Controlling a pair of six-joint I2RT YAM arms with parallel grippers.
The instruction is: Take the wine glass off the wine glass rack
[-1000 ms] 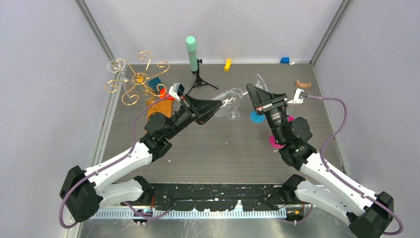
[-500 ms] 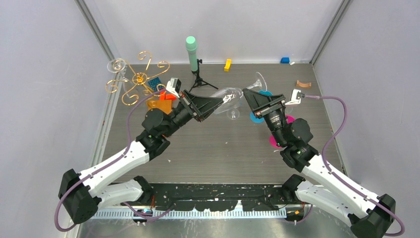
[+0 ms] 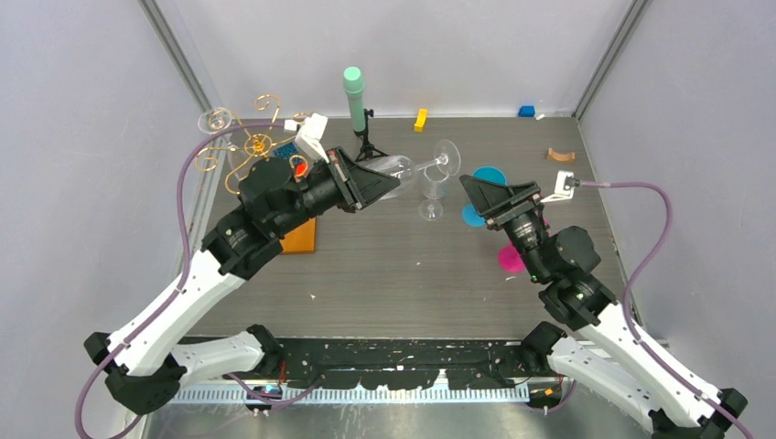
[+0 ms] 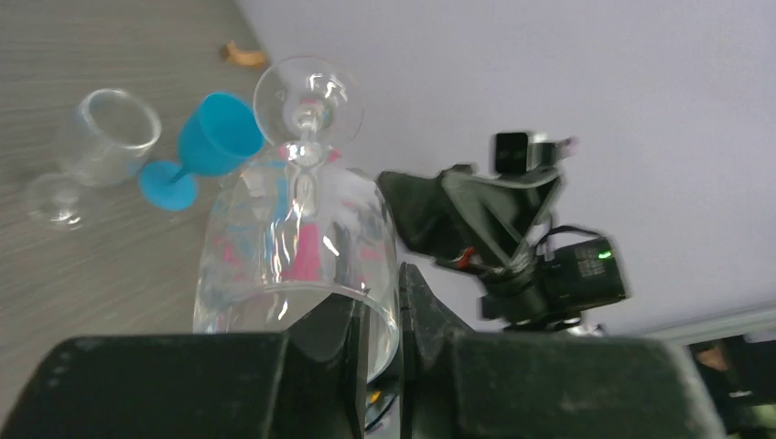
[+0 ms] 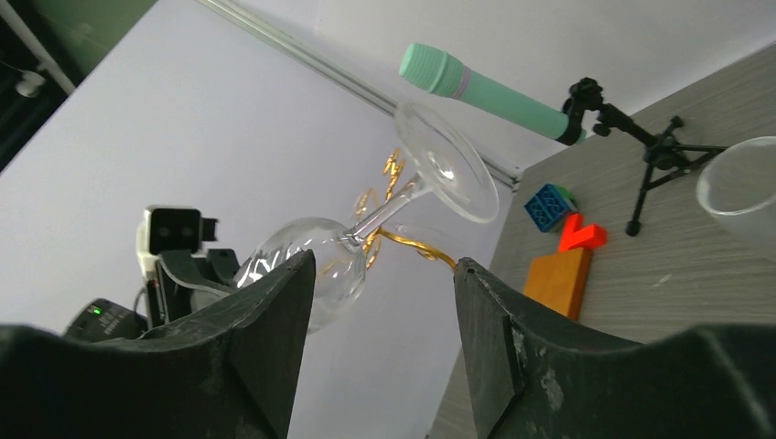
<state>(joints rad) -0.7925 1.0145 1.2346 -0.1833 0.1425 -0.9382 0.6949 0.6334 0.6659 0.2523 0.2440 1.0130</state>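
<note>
My left gripper is shut on the rim of a clear wine glass, one finger inside the bowl and one outside. The glass hangs sideways above the table, its foot pointing right. In the left wrist view the wine glass fills the middle, pinched at the left gripper. The right gripper stands open, a little right of the foot and apart from it. In the right wrist view the right gripper frames the wine glass. The gold wine glass rack stands back left, another glass on it.
A mint-green cylinder on a black tripod stands at the back. A second clear glass stands upright under the held one. A blue goblet and a pink piece lie right of centre. The rack's orange base lies by my left arm.
The right gripper has opened, let go of the glass and drawn back to the right. The left arm has turned the glass, holding it roughly in place.
</note>
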